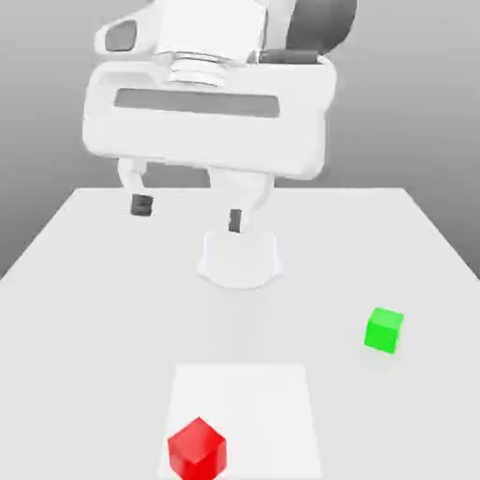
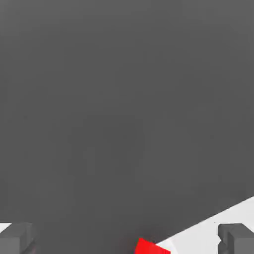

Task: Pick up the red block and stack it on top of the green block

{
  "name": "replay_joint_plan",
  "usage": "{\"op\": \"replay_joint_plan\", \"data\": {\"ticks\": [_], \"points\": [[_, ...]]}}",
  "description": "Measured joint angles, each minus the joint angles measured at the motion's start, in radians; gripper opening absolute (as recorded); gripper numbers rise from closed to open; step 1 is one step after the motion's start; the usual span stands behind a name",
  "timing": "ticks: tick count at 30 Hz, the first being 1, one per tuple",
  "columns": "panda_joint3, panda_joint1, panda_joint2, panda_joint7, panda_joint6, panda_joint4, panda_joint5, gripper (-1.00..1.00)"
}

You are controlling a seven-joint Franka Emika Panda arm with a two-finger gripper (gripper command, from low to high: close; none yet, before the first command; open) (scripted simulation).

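Note:
The red block (image 1: 197, 449) is a small glossy cube lying on a lighter square patch of the table, at the near edge of the exterior view. The green block (image 1: 383, 329) sits on the table further toward the exterior view's right. My gripper (image 1: 187, 213) hangs high above the table's far middle, open, with nothing between its dark-tipped fingers (image 1: 141, 205). It is well away from both cubes. In the hand view a corner of the red block (image 2: 150, 247) shows between the two fingertips (image 2: 235, 237), with the gripper (image 2: 124, 239) open.
The arm's round white base (image 1: 240, 259) stands on the white table (image 1: 94, 309) behind the gripper. A pale square patch (image 1: 262, 394) marks the table near the front. A grey backdrop lies beyond the table's far edge.

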Motion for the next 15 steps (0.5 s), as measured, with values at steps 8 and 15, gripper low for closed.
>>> {"op": "replay_joint_plan", "data": {"ticks": [8,15], "points": [[-0.009,-0.024,0.281,0.168,0.105,-0.039,0.024,0.0],[-0.035,-0.008,0.526,0.23,0.265,-0.034,0.043,0.0]]}}
